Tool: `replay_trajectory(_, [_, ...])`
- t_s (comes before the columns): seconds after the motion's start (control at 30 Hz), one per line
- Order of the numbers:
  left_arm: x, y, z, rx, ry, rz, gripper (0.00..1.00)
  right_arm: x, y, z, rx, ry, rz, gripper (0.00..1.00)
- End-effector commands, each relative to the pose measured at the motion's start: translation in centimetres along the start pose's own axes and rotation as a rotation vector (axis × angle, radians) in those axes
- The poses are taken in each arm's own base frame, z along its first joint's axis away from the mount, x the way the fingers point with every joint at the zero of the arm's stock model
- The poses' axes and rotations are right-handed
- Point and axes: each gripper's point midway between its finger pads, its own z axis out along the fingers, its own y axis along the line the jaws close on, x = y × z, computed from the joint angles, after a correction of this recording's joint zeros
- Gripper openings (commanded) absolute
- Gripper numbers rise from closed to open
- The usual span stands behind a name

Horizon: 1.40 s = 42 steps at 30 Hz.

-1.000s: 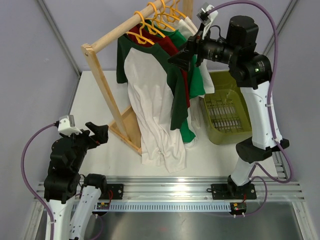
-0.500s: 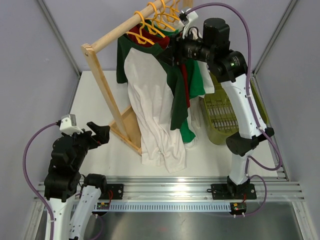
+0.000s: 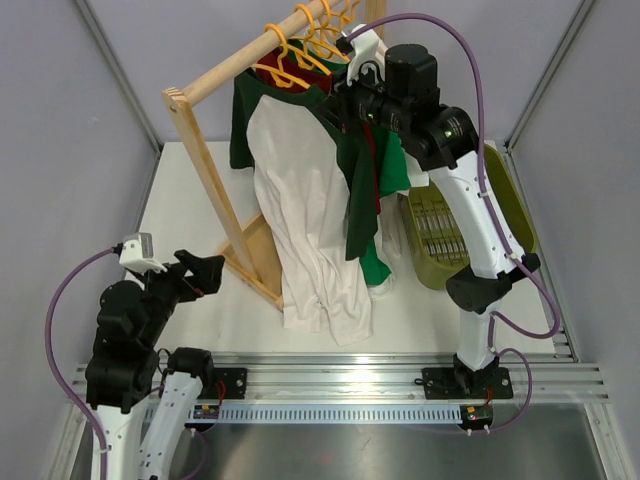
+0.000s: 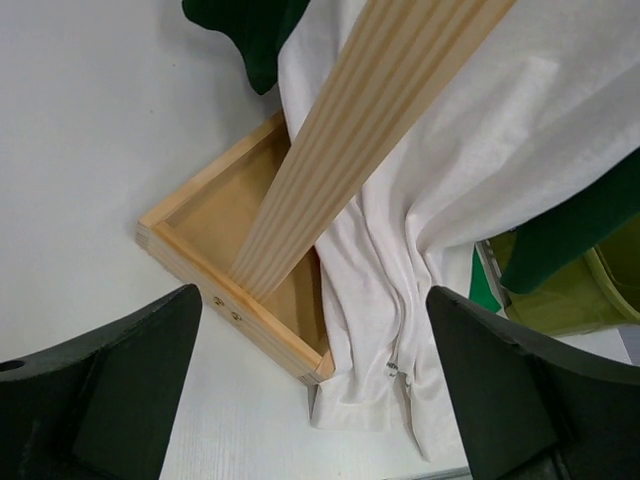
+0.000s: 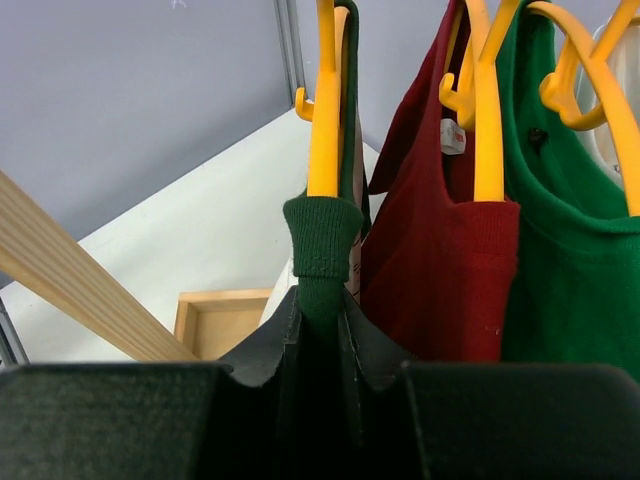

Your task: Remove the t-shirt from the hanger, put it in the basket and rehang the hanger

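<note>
A: Right arm (image 3: pixel 480 200) moved slightly left since the prev frame, and down to the collar at the rack (image 3: pixel 215 75)?
B: Yep. Rack stood on the bench (image 3: pixel 185 210). The t-shirt (image 3: pixel 300 190) hung at its front end, hem down on the bench by the rack's foot (image 4: pixel 235 300).
A: Hanger?
B: The hanger (image 5: pixel 324 110) sat inside the tee's collar, beside a red top (image 5: pixel 440 250).
A: Grip?
B: The right fingers (image 5: pixel 262 350) were pinched on the green collar, just under the hanger. The left fingers (image 4: pixel 110 400) were spread wide, low, apart from the cloth.

No writing, label or number is legible anywhere.
</note>
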Motion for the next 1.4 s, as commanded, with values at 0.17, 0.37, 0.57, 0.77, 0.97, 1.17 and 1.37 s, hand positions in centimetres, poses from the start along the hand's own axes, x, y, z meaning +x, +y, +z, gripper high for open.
replay_trajectory(0.17, [-2.8,-5.3,-2.5,0.268,-0.095,0.080,0.99,-9.9,1.6,-5.0,-0.006,-0.306,-0.050,0.00])
replay_trajectory(0.37, [-4.3,-9.8,-5.8,0.520,-0.178,0.127,0.99,-12.1,3.2,-8.4,-0.054,-0.366,-0.047,0.00])
replay_trajectory(0.57, [-4.2,-12.3,-4.8,0.640,-0.040,0.102,0.99,-10.6,3.6,-10.2,-0.073,-0.300,-0.086,0.00])
replay_trajectory(0.77, [-5.4,-14.1,-4.7,0.706,0.020,0.122,0.99,-5.8,4.1,-12.9,-0.106,-0.166,-0.182,0.00])
replay_trajectory(0.97, [-5.1,-14.3,-3.4,0.719,0.068,0.125,0.99,1.0,4.6,-16.3,-0.175,-0.011,-0.238,0.00])
replay_trajectory(1.17, [-4.9,-14.4,-2.1,0.685,0.099,0.106,0.98,8.8,2.6,-19.2,-0.128,0.156,-0.275,0.00])
replay_trajectory(1.37, [-1.9,-16.5,1.0,0.631,0.193,0.039,0.96,14.3,2.3,-20.3,-0.146,0.227,-0.172,0.00])
